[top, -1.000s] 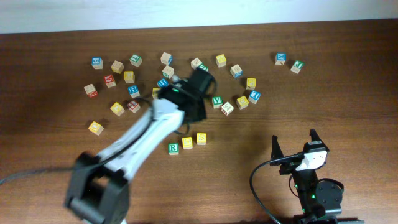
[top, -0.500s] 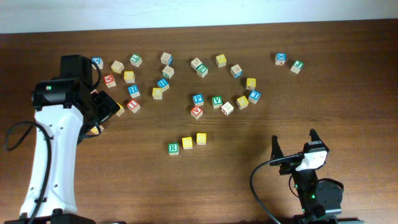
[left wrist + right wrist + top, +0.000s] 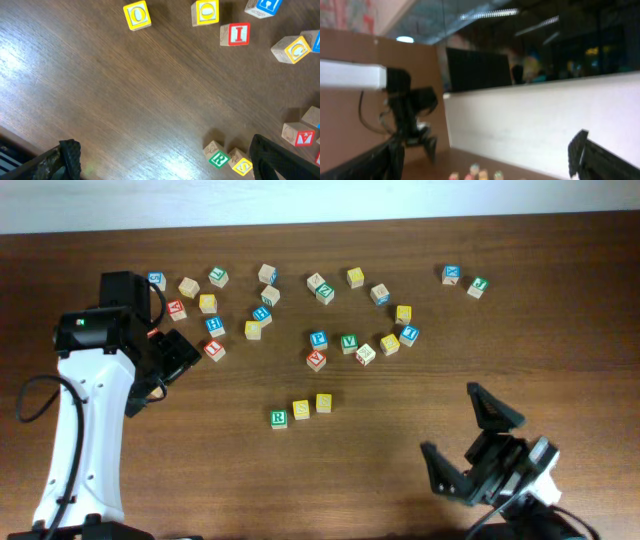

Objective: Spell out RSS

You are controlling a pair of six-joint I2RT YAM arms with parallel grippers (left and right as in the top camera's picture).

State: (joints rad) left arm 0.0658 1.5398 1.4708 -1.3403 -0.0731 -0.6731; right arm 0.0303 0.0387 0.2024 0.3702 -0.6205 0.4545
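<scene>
Three blocks lie in a slightly rising row at the table's middle: a green R (image 3: 279, 418), a yellow S (image 3: 301, 410) and a second yellow S (image 3: 324, 402). In the left wrist view the R (image 3: 218, 159) and the first S (image 3: 242, 165) show at the bottom right, partly behind a finger. My left gripper (image 3: 163, 373) hangs open and holds nothing over the left of the table, well left of the row; seen from its wrist (image 3: 165, 170), the R and the first S show between the fingers, near the right one. My right gripper (image 3: 448, 418) is open, raised at the front right, nothing in it. Its wrist view (image 3: 485, 162) is blurred.
Many loose letter blocks are scattered across the far half of the table, the nearest being a red one (image 3: 316, 360) and a blue one (image 3: 318, 339) above the row. Two yellow blocks (image 3: 137, 15) and a red I (image 3: 235, 34) lie near my left gripper.
My left arm swung from over the middle of the table back to the left side and its gripper opened. My right arm lifted and tilted toward the centre in the last half second.
</scene>
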